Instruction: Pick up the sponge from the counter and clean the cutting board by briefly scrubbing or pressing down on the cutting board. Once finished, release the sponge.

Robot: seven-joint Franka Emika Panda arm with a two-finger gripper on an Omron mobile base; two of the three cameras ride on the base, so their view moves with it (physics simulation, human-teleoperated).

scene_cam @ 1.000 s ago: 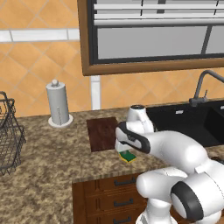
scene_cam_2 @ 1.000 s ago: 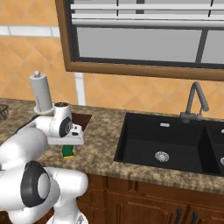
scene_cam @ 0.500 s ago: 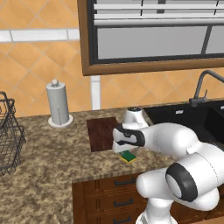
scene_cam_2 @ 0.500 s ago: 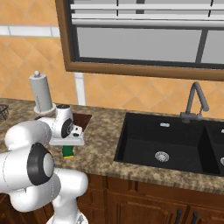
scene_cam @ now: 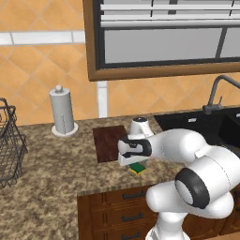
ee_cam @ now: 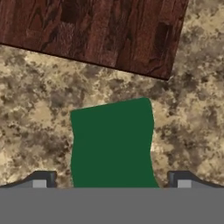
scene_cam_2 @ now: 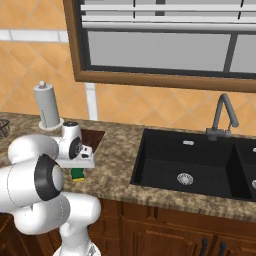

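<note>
your pincer [ee_cam: 111, 179] stands spread as wide as it goes, with nothing clamped: in the hand view one dark fingertip [ee_cam: 41, 179] rises on each side of the sponge [ee_cam: 112, 144], and a strip of bare stone shows between each tip and the green top, so neither tip touches it. from the left base view you see the hand pointing down at the bench [scene_cam: 51, 173], with the sponge [scene_cam: 138, 167] peeking out just under the white hand, green over yellow. in the right base view the sponge [scene_cam_2: 77, 173] sits below the hand, close to the front edge of the bench [scene_cam_2: 117, 172].

the sponge lies flat on the speckled granite, just off the cutting board [ee_cam: 92, 30], near one of its corners; a band of bench separates the two, so they are apart. the cutting board [scene_cam: 107, 143] lies flat on the bench beyond the sponge, towards the tiled wall, and your arm covers its right part in the left base view. in the right base view a sliver of the cutting board [scene_cam_2: 95, 140] shows beside the wrist.

farther out, a paper towel holder [scene_cam: 63, 112] stands upright near the wall, to the left of the board. a dark wire basket [scene_cam: 10, 145] sits at the far left of the bench. the black sink [scene_cam_2: 185, 167] with its grey faucet [scene_cam_2: 222, 117] lies to the right, well apart from the sponge. dark wood drawers [scene_cam: 119, 211] run under the bench front, and a framed window [scene_cam_2: 160, 45] hangs above.
</note>
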